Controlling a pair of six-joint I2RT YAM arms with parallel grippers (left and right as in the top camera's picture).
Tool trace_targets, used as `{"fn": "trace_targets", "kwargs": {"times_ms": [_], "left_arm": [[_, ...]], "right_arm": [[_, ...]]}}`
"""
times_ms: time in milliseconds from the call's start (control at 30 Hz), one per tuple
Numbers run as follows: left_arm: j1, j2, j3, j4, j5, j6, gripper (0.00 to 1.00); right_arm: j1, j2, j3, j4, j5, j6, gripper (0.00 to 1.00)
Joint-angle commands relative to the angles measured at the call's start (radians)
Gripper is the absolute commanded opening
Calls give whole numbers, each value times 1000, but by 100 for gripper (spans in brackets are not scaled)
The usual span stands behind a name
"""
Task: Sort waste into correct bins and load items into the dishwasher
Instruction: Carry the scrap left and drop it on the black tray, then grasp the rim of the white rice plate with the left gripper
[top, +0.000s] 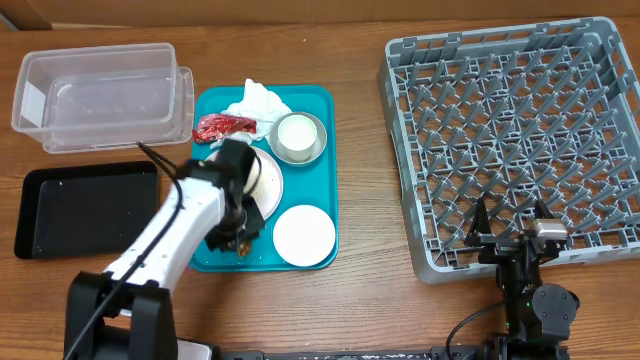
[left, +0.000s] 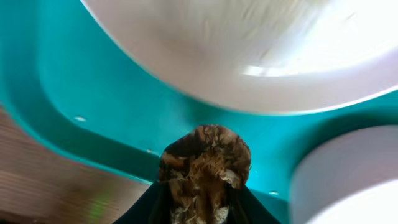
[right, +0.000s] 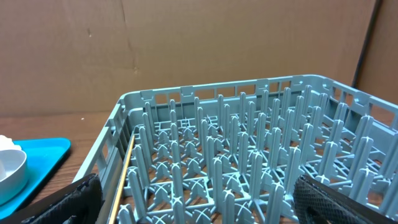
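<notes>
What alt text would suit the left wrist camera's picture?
A brown food chunk sits pinched between the claw's dark fingers, over a teal tray. A white plate fills the top, and another white dish shows at lower right.

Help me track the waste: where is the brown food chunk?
Left wrist view: the brown food chunk is between the left gripper fingers, by the teal tray near edge, beside the white plate.

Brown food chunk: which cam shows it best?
Left wrist: the brown food chunk sits close up at lower centre, in the left gripper, over the teal tray. Overhead, the left arm largely hides it. Right wrist shows none of it.
</notes>
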Motion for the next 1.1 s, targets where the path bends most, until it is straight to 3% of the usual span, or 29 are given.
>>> {"fn": "trace_targets", "kwargs": {"times_ms": [0,267,600,867,1067], "left_arm": [[63,5,143,-55,-68,17,27],[314,5,332,-63,-130,93,36],[652,5,323,51,-145,63,37],[768,5,254,153,-190,34,39],[797,5,224,201,-201,35,49]], "right_arm": [[-3,-9,-10,3,7,-1,100],[-3,-9,-10,3,7,-1,100],[-3,-9,-10,3,7,-1,100],[-3,-9,-10,3,7,-1,100],[-3,-9,-10,3,6,-1,100]]}}
